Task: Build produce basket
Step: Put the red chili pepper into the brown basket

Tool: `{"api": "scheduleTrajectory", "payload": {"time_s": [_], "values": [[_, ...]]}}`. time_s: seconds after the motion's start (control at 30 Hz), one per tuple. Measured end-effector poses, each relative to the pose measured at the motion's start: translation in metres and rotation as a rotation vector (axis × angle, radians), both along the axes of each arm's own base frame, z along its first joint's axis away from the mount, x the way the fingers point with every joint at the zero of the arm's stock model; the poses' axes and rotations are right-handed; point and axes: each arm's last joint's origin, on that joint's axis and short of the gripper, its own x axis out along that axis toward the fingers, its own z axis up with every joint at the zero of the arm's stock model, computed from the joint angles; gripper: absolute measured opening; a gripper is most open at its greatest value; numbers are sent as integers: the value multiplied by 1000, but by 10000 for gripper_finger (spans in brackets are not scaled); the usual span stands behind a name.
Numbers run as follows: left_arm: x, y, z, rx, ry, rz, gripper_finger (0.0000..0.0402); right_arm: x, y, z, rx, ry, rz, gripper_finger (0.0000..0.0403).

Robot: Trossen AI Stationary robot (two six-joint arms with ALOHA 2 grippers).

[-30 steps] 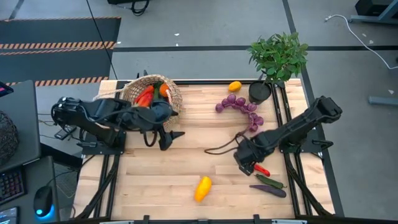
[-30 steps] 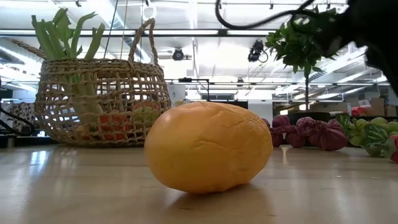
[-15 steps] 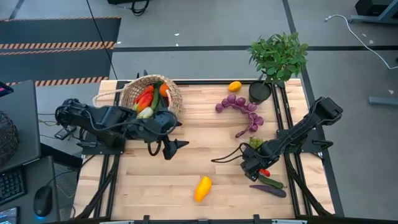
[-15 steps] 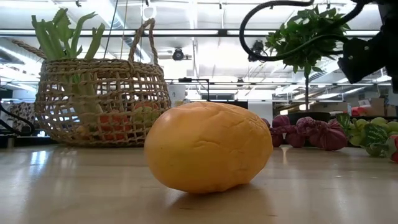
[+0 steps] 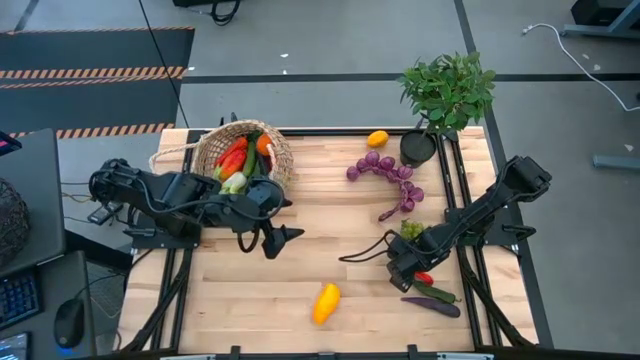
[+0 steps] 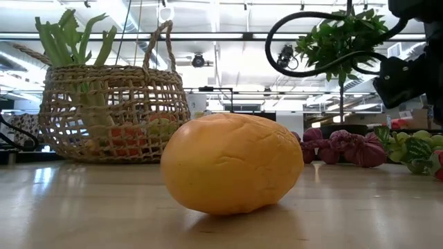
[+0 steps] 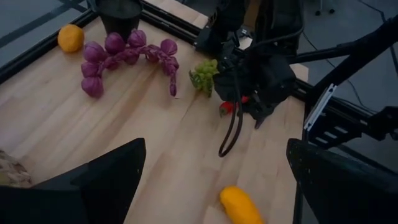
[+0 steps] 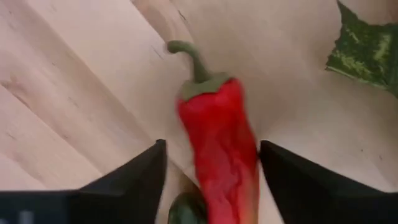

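The tan wicker basket (image 5: 245,152) stands near the table's far left edge and holds a red pepper, an orange, a leek and a cucumber; the low view shows the basket (image 6: 114,114) upright. My left gripper (image 5: 272,238) hovers open just in front of it, empty. My right gripper (image 5: 410,270) is closing, low over the red chili (image 5: 426,277) near the table's right edge. In the right wrist view the chili (image 8: 217,143) lies flat on the wood between my two fingers, with a gap on each side. A yellow fruit (image 5: 325,302) lies near the near edge.
Purple onions (image 5: 385,175) and a small orange fruit (image 5: 377,139) lie at the far right, next to the black plant pot (image 5: 418,148). Green grapes (image 5: 411,230), a cucumber (image 5: 436,291) and an eggplant (image 5: 432,305) crowd around the chili. Bare wood (image 5: 320,230) spans the middle.
My right gripper has drawn back toward the table's right edge and come down over the red chili, now closing. My left gripper has moved a little toward the near edge, away from the basket, then held still.
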Motion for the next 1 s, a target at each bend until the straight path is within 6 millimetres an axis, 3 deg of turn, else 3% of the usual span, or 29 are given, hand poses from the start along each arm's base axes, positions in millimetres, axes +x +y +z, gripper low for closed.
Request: {"api": "scheduleTrajectory", "payload": {"time_s": [0.27, 0.47, 0.73, 1.0], "values": [[0, 0, 0, -9, -2, 6, 396, 3, -4, -1, 3, -18, 20, 139], [0, 0, 0, -6, -2, 8, 396, 17, -11, 9, 72, -128, -28, 100], [0, 7, 2, 31, 0, 7, 396, 63, -32, 69, 27, -560, -197, 102], [-15, 27, 24, -28, -130, 73, 396, 104, -68, 130, 12, -1047, -300, 102]]}}
